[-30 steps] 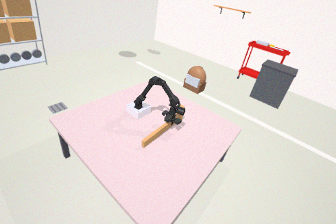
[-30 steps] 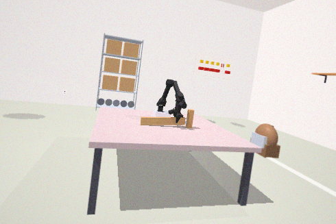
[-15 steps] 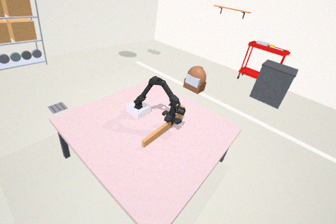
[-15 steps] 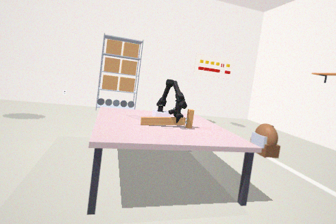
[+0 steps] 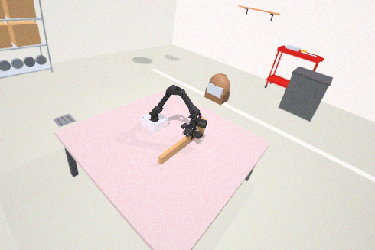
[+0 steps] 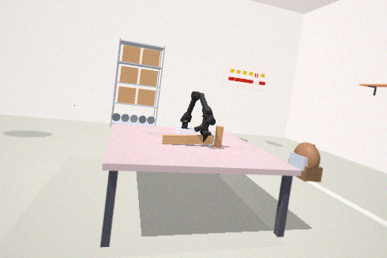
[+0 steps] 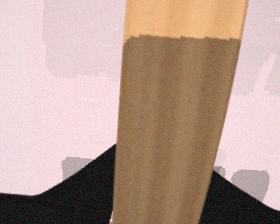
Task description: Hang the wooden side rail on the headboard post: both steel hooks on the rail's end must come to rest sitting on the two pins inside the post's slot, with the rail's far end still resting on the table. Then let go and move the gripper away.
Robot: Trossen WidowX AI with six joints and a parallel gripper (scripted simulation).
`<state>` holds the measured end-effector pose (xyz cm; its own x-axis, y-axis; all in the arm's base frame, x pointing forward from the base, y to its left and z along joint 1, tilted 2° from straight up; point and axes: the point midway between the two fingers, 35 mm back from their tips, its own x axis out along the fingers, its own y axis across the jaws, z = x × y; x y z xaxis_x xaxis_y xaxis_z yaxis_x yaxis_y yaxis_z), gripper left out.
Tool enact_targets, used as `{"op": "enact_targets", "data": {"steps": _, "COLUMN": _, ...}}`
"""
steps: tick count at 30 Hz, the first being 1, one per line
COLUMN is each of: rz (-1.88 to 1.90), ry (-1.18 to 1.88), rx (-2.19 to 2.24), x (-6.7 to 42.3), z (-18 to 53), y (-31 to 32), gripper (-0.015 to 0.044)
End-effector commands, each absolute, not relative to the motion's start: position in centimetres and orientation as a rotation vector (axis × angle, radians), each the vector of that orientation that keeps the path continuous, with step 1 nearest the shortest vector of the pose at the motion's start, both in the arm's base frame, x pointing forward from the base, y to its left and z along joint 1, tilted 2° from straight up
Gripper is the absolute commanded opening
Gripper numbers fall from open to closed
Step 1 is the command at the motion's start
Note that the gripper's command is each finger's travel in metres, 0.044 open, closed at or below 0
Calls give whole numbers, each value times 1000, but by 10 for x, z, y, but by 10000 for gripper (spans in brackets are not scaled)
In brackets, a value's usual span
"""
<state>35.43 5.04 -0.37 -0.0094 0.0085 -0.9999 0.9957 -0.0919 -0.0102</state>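
Observation:
The wooden side rail point(image 5: 174, 150) point(image 6: 182, 140) point(image 7: 172, 115) lies nearly level, its far end at or very near the table top. My gripper point(image 5: 193, 136) point(image 6: 205, 137) is shut on the rail near the end by the post; in the wrist view the rail runs between the dark fingers. The headboard post point(image 6: 219, 136) stands upright just beyond that rail end, with only a narrow gap or none visible. In the top view the post point(image 5: 203, 121) is partly hidden behind the gripper. The hooks, the pins and the slot cannot be made out, so their contact cannot be told.
The pink table point(image 5: 126, 176) point(image 6: 158, 155) bears the arm's white base point(image 5: 154, 124) behind the rail. A brown rounded object point(image 5: 220, 84) point(image 6: 307, 155) stands beyond the table, with a grey bin point(image 5: 306, 93) and a red cart point(image 5: 300, 53) farther off.

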Motion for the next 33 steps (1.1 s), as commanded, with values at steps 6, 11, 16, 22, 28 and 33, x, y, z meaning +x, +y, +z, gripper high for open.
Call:
{"op": "enact_targets", "data": {"steps": 6, "rz": -1277, "ry": 1172, "rx": 1284, "x": 357, "z": -1, "y": 52, "gripper": 0}}
{"op": "enact_targets", "data": {"steps": 11, "rz": -1277, "ry": 1172, "rx": 1284, "x": 358, "z": 0, "y": 52, "gripper": 0}}
{"op": "enact_targets", "data": {"steps": 16, "rz": -1277, "ry": 1172, "rx": 1284, "x": 357, "z": 0, "y": 53, "gripper": 0}}
{"op": "enact_targets", "data": {"steps": 22, "rz": -1277, "ry": 1172, "rx": 1284, "x": 357, "z": -1, "y": 53, "gripper": 0}}
{"op": "enact_targets", "data": {"steps": 28, "rz": -1277, "ry": 1172, "rx": 1284, "x": 357, "z": -2, "y": 54, "gripper": 0}}
{"op": "enact_targets", "data": {"steps": 33, "rz": -1277, "ry": 1172, "rx": 1284, "x": 357, "z": -2, "y": 55, "gripper": 0}}
